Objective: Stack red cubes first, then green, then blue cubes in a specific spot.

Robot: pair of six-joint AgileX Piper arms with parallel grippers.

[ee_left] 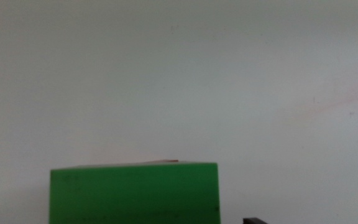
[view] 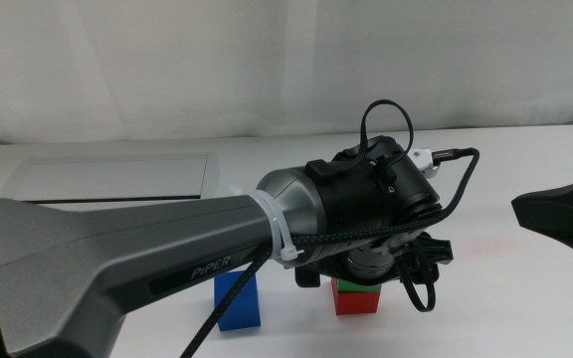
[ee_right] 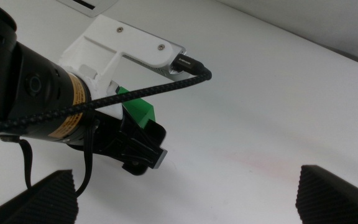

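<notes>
— Middle view, lower centre: green cube [view: 358,290] sat on red cube [view: 354,302], blue cube [view: 239,299] just left.
— Left gripper [view: 371,267]?
— Hung over the stack; grip impossible to tell. Right gripper [ee_right: 185,193] at right edge, spread wide.

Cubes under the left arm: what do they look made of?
Green cube: flat, even colour, crisp edges, no glare; probably painted wood or matte plastic. Blue cube and red cube: the same dull, solid look. Left claw sits over the stack.
</notes>
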